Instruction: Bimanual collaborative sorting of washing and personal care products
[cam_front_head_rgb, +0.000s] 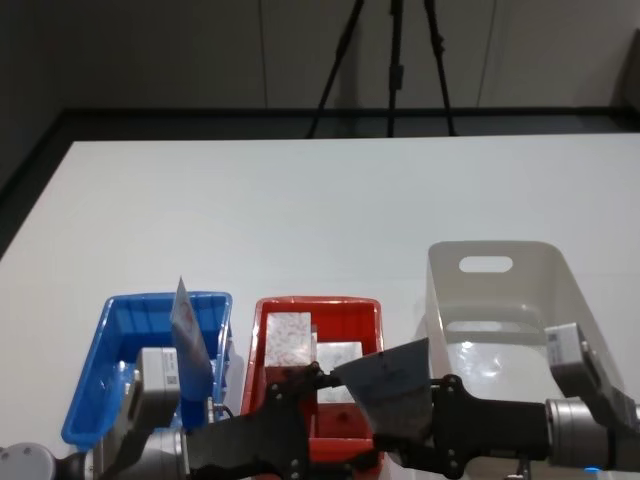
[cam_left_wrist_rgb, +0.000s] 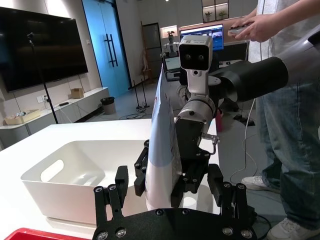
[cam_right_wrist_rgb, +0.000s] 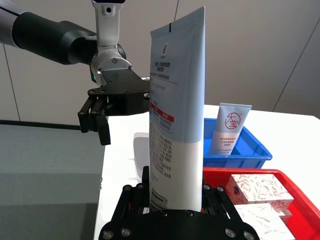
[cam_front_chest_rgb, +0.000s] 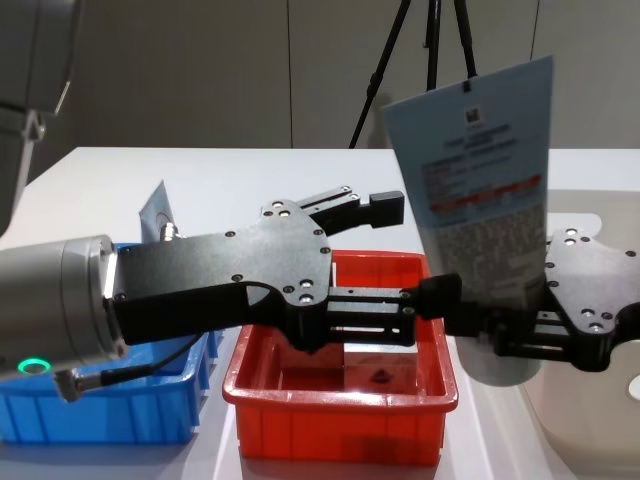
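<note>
My right gripper (cam_right_wrist_rgb: 172, 192) is shut on the lower body of a tall pale-blue squeeze tube (cam_right_wrist_rgb: 177, 100) and holds it upright, crimped end up, above the near right corner of the red tray (cam_front_chest_rgb: 340, 400). In the chest view the tube (cam_front_chest_rgb: 480, 180) stands just right of my left gripper (cam_front_chest_rgb: 395, 255), which is open and reaches toward it from the left. In the left wrist view the tube (cam_left_wrist_rgb: 162, 150) rises between the spread left fingers (cam_left_wrist_rgb: 107, 197). Another tube (cam_front_head_rgb: 188, 340) leans in the blue tray (cam_front_head_rgb: 100, 380). White patterned boxes (cam_front_head_rgb: 290, 340) lie in the red tray.
A white tub (cam_front_head_rgb: 560, 290) with handle holes stands at the right of the red tray. The three containers sit side by side along the table's near edge. A tripod (cam_front_head_rgb: 395, 60) stands beyond the far edge.
</note>
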